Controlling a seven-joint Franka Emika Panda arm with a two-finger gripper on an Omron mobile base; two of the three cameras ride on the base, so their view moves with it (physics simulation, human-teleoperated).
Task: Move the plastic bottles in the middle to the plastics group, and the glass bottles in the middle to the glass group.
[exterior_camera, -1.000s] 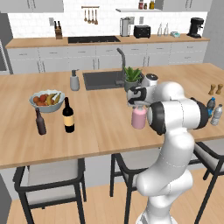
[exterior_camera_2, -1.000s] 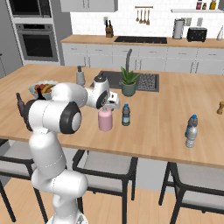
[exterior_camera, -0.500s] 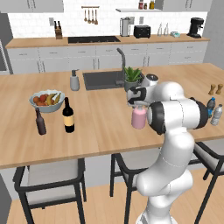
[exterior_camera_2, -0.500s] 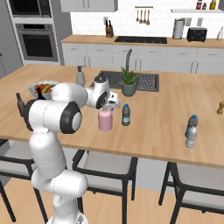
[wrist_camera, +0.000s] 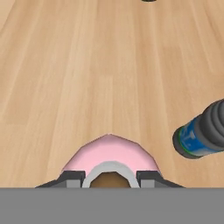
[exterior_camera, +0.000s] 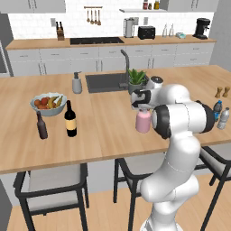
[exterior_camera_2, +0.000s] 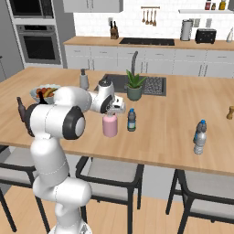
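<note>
Your fingers (wrist_camera: 75, 178) sit on either side of the pink bottle's (exterior_camera_2: 109, 125) neck, apparently closed on it; the blue-labelled bottle (exterior_camera_2: 131, 120) stands just beside on the tabletop (exterior_camera_2: 173, 123).

The squat bottle (exterior_camera_2: 109, 126) is pale pink with a grey stopper, and the small bottle (exterior_camera_2: 131, 120) just beside it is blue-tinted with a blue label and a blue cap. The wine bottle (exterior_camera: 70, 119) is black with a yellow label, the slim bottle (exterior_camera: 41, 126) beside it dark brown (nearly black). The counter (exterior_camera: 108, 135) is light wood with a fine straight grain, and the arm (exterior_camera: 180, 135) is white with dark joints.
</note>
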